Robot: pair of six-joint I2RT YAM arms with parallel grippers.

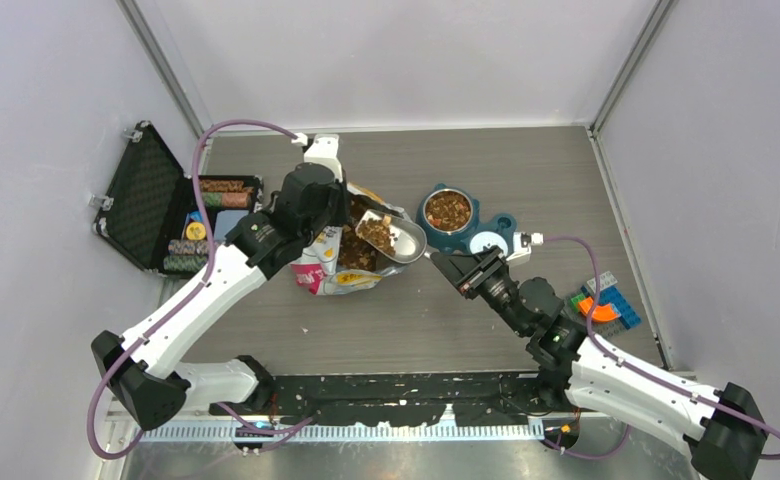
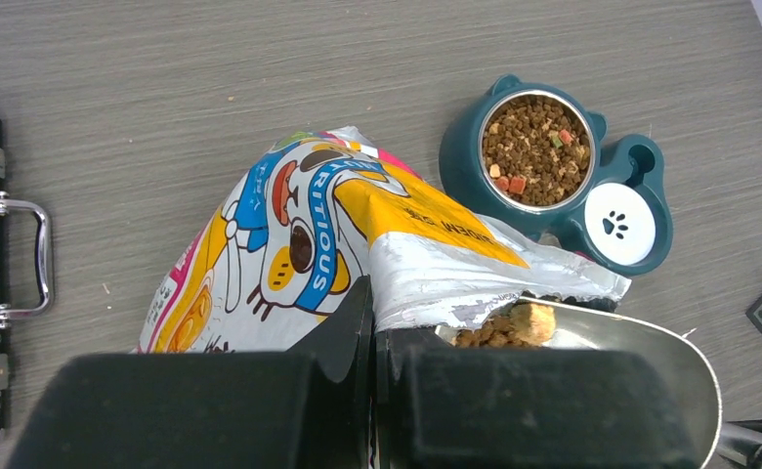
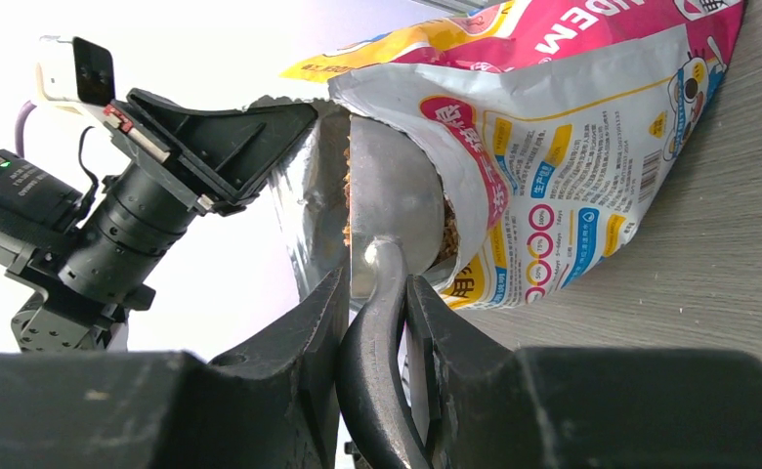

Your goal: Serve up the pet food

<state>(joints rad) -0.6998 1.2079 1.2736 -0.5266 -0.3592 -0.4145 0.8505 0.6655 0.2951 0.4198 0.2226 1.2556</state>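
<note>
The pet food bag (image 2: 318, 225), colourful with a foil lining, lies open on the table, and my left gripper (image 2: 374, 293) is shut on the rim of its mouth. My right gripper (image 3: 377, 283) is shut on the handle of the metal scoop (image 3: 387, 195), whose bowl sits in the bag's mouth. Brown kibble (image 1: 376, 232) lies in the scoop (image 1: 401, 240). Just right of the scoop stands a teal feeder (image 1: 486, 232); its steel bowl (image 2: 536, 147) holds kibble, and a white paw-print lid (image 2: 619, 223) covers the second well.
An open black case (image 1: 156, 210) with stacks of chips stands at the left wall. A blue and orange block toy (image 1: 601, 305) lies at the right, beside my right arm. Walls close the table on three sides.
</note>
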